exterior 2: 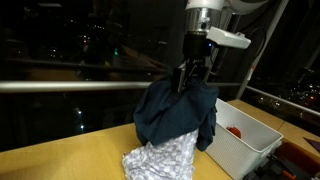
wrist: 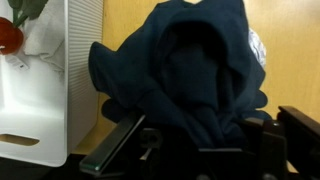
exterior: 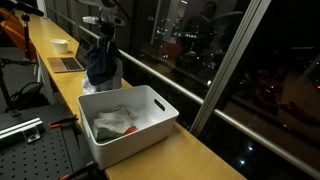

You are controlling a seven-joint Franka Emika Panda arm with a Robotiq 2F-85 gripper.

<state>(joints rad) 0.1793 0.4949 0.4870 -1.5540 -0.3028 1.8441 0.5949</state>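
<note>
A dark blue cloth hangs in a bunch from my gripper, and its lower folds hang above the wooden counter. The jaws are closed on the cloth's top, which fills the gap between them in the wrist view, where the gripper looks down on the dark blue cloth. In an exterior view the gripper and the cloth stand just behind a white bin. A grey-white patterned cloth lies on the counter under the blue one.
The white bin holds a crumpled white cloth and a red object. A laptop and a white bowl sit farther along the counter. A dark window with a rail runs beside it.
</note>
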